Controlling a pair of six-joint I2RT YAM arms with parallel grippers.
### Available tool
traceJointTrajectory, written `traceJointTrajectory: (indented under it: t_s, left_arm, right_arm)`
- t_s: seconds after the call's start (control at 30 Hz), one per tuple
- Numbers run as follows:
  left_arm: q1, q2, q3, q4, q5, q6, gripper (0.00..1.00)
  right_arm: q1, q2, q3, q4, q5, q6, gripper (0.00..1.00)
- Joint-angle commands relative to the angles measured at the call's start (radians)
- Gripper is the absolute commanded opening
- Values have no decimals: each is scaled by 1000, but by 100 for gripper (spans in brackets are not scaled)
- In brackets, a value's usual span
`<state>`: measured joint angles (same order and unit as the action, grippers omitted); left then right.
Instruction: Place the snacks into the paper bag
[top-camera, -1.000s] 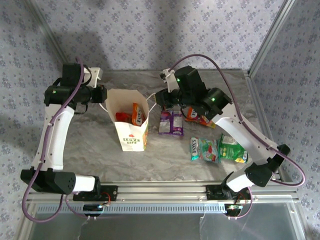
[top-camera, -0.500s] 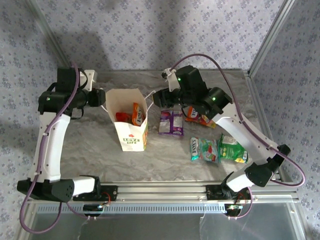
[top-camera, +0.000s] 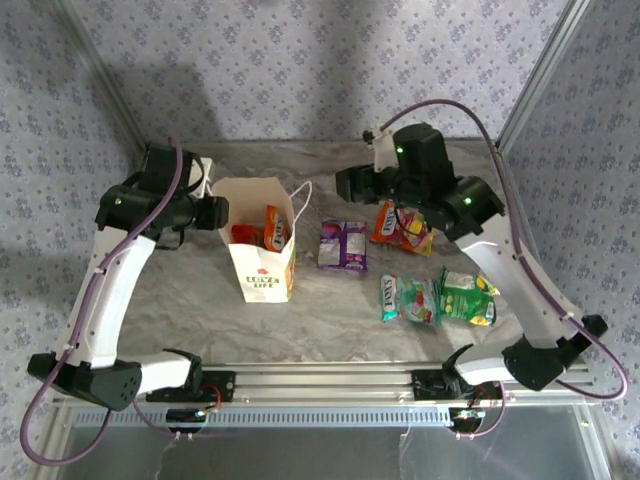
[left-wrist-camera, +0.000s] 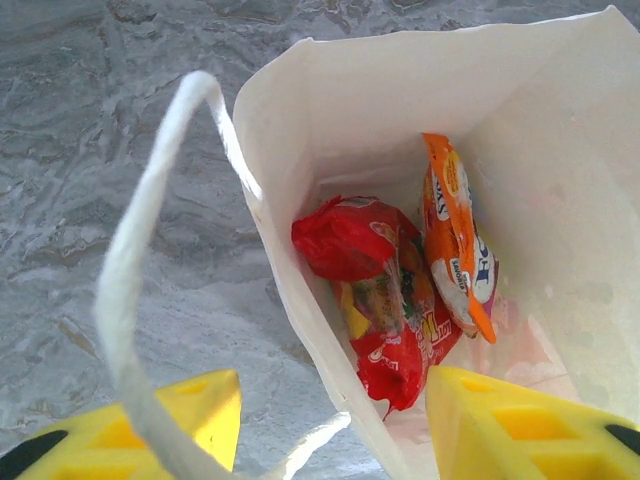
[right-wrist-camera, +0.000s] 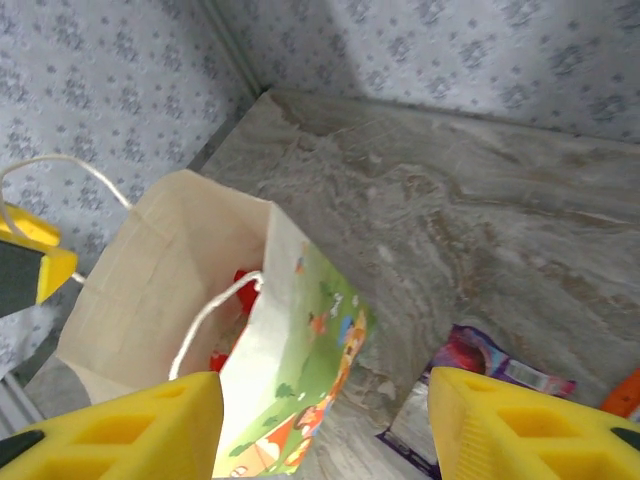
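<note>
Near: teal packet (top-camera: 408, 299), green packet (top-camera: 466, 297) lay flat on table (top-camera: 180, 290). Purple packet (top-camera: 342, 244) lay beyond, beside bag (top-camera: 265, 270). Foil likely light, slick, crinkly; best pinched at sealed edge. Bag looked flimsy, tippable. Left claw (left-wrist-camera: 330, 420) stood apart astride bag wall; right claw (right-wrist-camera: 320, 425) apart, empty.

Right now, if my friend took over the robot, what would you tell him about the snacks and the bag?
The left end effector is open, one finger on either side of the paper bag rim, not clamped.
The right end effector is open and empty, over the table beside the bag.
Done: the red packet and orange packet are inside the upright bag.
Left: the purple packet, orange-yellow packet, teal-green packet and bright green packet lie on the table right of the bag.
</note>
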<state>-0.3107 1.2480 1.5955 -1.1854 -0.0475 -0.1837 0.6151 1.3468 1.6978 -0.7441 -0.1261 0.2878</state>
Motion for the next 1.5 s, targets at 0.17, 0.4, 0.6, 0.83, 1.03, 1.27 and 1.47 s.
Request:
traceJointTrajectory:
  t_s: [0.17,0.4,0.6,0.83,1.03,1.27,1.47]
  left_arm:
    - [-29,50,-14,-47,-134,-143,52]
    - [-47,83,-21,1,-115,-160,51]
    - [-47,118,-13,-24,-147,-179,45]
    - [-48,150,-18,-16,-127,-189,28]
    - [-49,150,-26,11,-76,-167,17]
    - [-47,147,-37,35,-38,-131,5]
    - [-47,133,-54,38,-29,-106,3]
  right_arm:
    - [-120,-100,-102,-15,-13,-16,62]
    - [-205,-105,-159,-12,-62,-17,62]
    - [-257,-103,-206,7,-101,-13,62]
    - [-298,-63,-223,0,-134,-19,62]
    - [-324,-29,-277,-3,-177,-49,63]
    - [-368,2,-354,-26,-197,-43,63]
    - [-409,10,-437,-42,-229,-10,64]
